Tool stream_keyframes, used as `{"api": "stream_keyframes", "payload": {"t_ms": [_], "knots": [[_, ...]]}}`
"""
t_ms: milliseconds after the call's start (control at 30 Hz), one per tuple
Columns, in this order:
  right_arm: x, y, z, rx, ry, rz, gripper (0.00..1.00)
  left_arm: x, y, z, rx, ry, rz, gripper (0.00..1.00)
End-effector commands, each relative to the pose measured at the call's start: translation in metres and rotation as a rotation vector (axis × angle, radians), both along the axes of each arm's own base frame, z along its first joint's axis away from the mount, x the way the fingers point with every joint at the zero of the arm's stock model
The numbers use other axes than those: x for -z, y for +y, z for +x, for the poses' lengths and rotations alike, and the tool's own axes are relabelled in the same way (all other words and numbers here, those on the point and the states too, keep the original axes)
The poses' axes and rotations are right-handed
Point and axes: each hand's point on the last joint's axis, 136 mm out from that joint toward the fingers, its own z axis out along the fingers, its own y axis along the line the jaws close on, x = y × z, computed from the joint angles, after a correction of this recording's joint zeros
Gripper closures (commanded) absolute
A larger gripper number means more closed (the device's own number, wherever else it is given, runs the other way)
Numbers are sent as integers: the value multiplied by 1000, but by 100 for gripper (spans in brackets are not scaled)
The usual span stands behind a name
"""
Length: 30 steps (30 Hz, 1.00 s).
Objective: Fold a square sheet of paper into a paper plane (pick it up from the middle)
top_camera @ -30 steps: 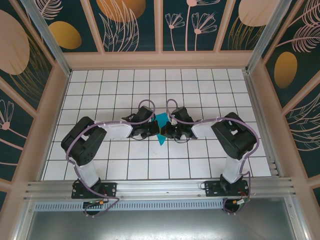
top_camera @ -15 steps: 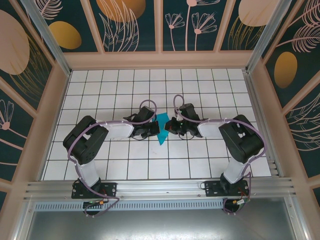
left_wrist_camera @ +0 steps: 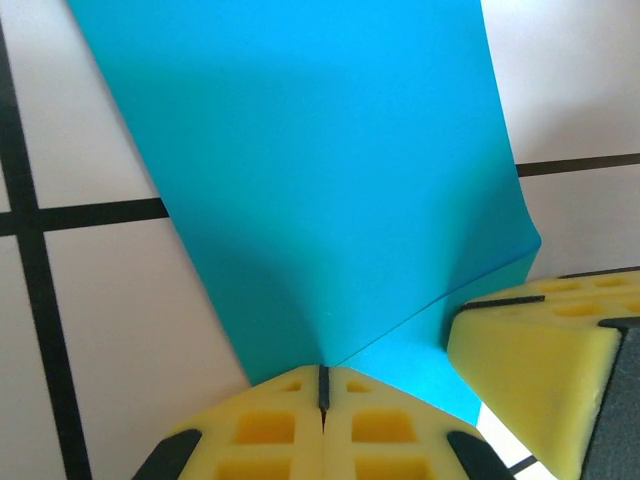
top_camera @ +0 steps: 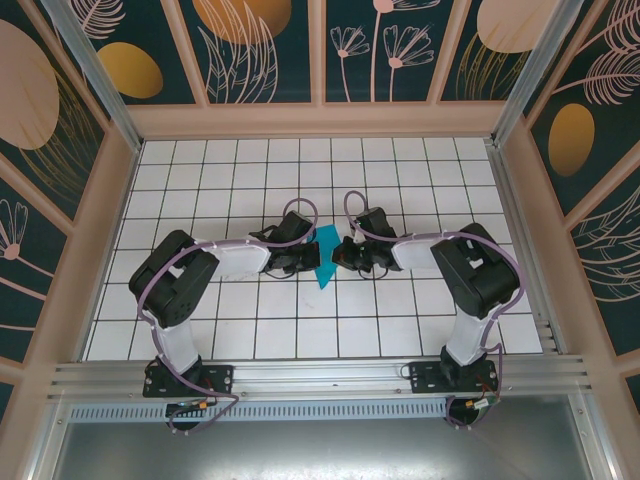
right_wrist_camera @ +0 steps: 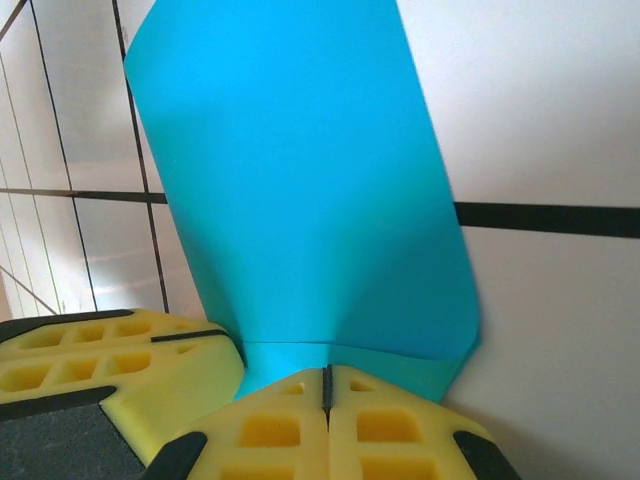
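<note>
Now left gripper [left_wrist_camera: 322, 385] and right gripper [right_wrist_camera: 326, 385] pinch the paper [top_camera: 321, 272], tip pointing nearward.

Bright, even light; overhead view sharp
Wrist close-ups slightly soft; darker shading low on the square sheet of paper [left_wrist_camera: 300, 150].

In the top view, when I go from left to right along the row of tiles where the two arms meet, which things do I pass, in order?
left arm → left gripper → teal paper → right gripper → right arm
</note>
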Motion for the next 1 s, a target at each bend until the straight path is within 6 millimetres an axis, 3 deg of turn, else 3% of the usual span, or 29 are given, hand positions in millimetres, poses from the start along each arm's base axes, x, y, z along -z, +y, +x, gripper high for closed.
{"api": "stream_keyframes", "payload": {"t_ms": [0,167,367,400,600,967], "knots": [[16,-15,5,47,17,-80,100,42,31,-19,-6,81,169,100],[-4,-27,24,99,-23,-62,100,45,35,-19,2,80,192,100],[-45,-19,30,81,-106,18,100,39,35,-11,74,16,238,100],[-47,-16,29,71,-110,25,100,30,29,-2,93,-19,229,100],[-40,-2,18,5,-95,28,100,15,18,8,214,-106,240,100],[-11,-1,17,-5,-34,-2,100,8,11,10,247,-133,211,100]]}}
